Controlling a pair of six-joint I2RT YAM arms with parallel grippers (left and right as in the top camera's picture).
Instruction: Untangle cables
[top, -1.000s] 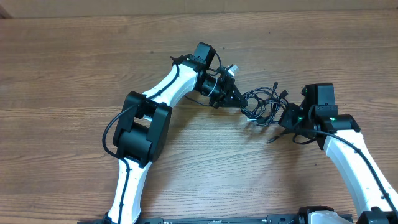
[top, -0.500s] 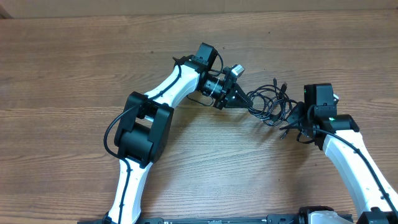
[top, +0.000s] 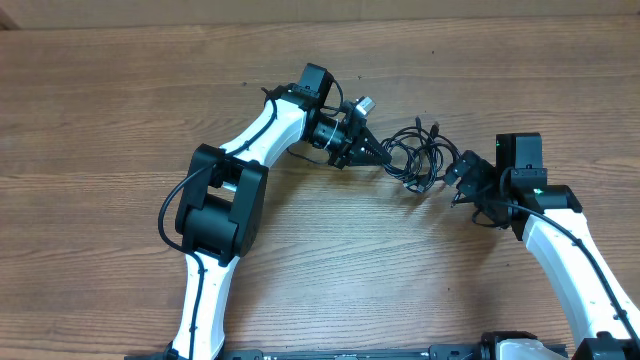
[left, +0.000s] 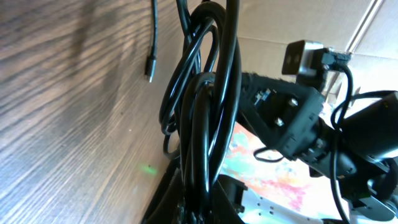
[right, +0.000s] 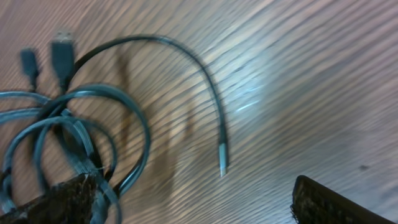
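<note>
The cables (top: 415, 158) are a loose bunch of thin black loops held up above the wood between the two arms. My left gripper (top: 372, 151) is shut on the bunch's left end. In the left wrist view the cables' loops (left: 208, 106) rise straight out of the shut jaws of my left gripper (left: 204, 208), and a loose plug (left: 149, 70) hangs above the wood. My right gripper (top: 472, 188) stands open just right of the bunch. In the right wrist view my right gripper (right: 199, 208) holds nothing. The cables' loops (right: 74, 130) cross its left finger, and a free cable end (right: 222, 163) lies ahead.
A bare wooden table (top: 120, 110) extends on all sides. The right arm (left: 298, 121) fills the right of the left wrist view, close behind the cable loops. A USB plug (right: 62, 45) lies at the upper left of the right wrist view.
My right gripper has opened and let go of the cables. The left arm has drawn back slightly up and to the left, carrying the bunch with it.
</note>
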